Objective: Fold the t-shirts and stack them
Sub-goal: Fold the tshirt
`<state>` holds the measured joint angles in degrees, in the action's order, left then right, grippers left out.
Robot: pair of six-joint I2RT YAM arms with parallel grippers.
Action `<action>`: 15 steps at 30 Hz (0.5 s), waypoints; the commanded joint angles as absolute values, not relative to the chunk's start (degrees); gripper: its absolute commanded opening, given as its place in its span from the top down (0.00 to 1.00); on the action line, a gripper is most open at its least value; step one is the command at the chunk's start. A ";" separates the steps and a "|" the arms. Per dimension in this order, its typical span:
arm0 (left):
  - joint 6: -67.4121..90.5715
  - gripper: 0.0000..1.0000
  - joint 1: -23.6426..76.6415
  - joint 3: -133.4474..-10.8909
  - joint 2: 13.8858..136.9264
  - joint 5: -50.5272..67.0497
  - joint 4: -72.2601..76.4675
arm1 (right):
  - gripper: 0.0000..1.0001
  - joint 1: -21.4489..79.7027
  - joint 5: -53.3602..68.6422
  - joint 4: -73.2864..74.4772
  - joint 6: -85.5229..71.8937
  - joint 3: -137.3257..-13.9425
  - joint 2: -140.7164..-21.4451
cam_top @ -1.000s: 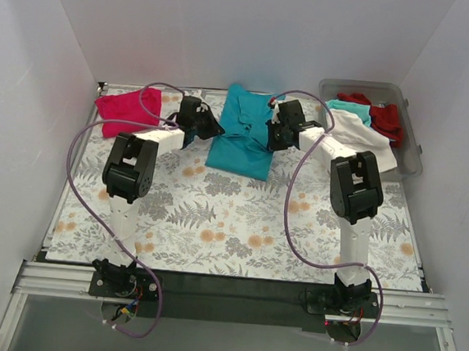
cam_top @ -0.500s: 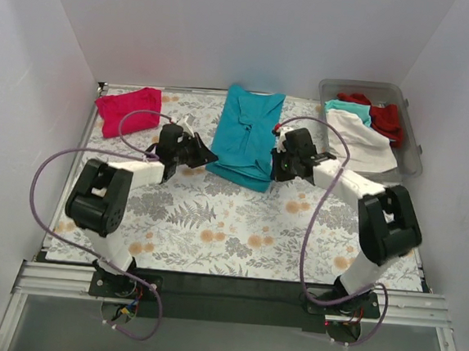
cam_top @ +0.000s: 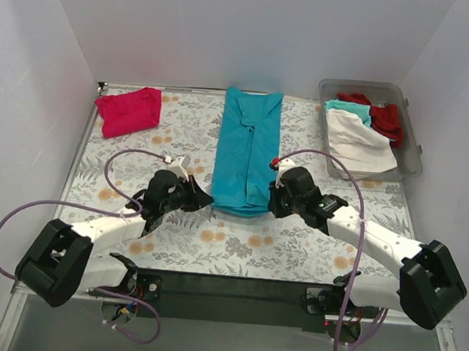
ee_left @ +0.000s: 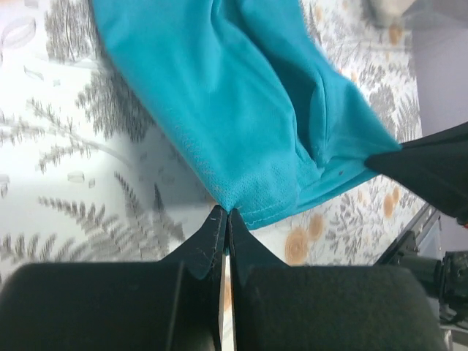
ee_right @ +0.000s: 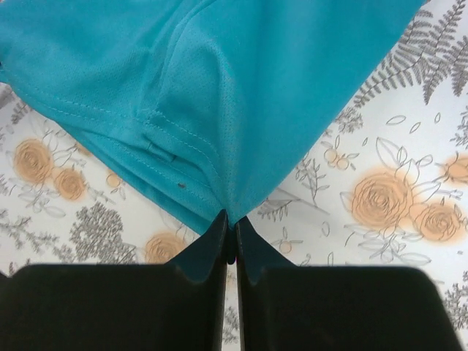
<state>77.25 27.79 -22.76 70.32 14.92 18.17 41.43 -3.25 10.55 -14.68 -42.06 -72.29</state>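
A teal t-shirt (cam_top: 247,148) lies as a long narrow strip down the middle of the table. My left gripper (cam_top: 206,199) is shut on its near left corner, seen in the left wrist view (ee_left: 226,210). My right gripper (cam_top: 272,202) is shut on its near right corner, seen in the right wrist view (ee_right: 229,216). The teal cloth (ee_left: 241,102) (ee_right: 205,95) stretches away from both pairs of fingers. A folded magenta-pink t-shirt (cam_top: 129,110) lies at the far left. White, teal and red shirts (cam_top: 360,125) lie in the bin at the far right.
A clear plastic bin (cam_top: 411,125) stands at the far right corner. The floral tablecloth (cam_top: 294,246) covers the table. Purple cables (cam_top: 138,155) loop over both arms. White walls close in the back and sides.
Both grippers have pulled the near edge of the teal shirt toward the arm bases, from mid-table to near the front. The shirt now lies longer and straighter.
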 commanded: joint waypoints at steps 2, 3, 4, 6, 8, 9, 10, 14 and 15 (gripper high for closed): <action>80.50 1.00 31.37 -18.74 60.04 8.80 13.54 | 0.99 44.55 -5.54 12.91 -17.48 -39.39 -64.70; 81.29 1.00 31.90 -17.94 58.46 8.35 11.80 | 0.99 45.00 -5.36 13.27 -17.75 -38.68 -63.64; 81.82 1.00 32.34 -17.32 55.75 8.26 11.17 | 0.99 45.44 -5.27 13.88 -18.10 -38.15 -61.98; 83.58 1.00 34.53 -15.56 53.19 7.74 8.63 | 0.99 46.75 -5.19 16.08 -19.16 -36.57 -60.56; 84.81 1.00 37.94 -14.25 49.67 4.77 6.16 | 0.99 48.59 -5.71 17.66 -20.64 -35.60 -58.63; 85.42 1.00 39.19 -13.89 47.66 3.53 3.54 | 0.99 49.04 -5.80 18.88 -21.26 -34.55 -57.84; 86.21 1.00 40.33 -13.45 46.59 2.65 2.30 | 0.99 49.65 -5.71 19.42 -21.79 -34.02 -56.18; 89.99 1.00 47.26 -11.95 42.28 -1.30 -2.97 | 0.99 54.03 -4.75 23.63 -25.82 -32.78 -52.13; 91.57 1.00 48.59 -12.13 41.41 -1.93 -3.86 | 0.99 55.18 -4.75 24.51 -26.62 -32.87 -51.34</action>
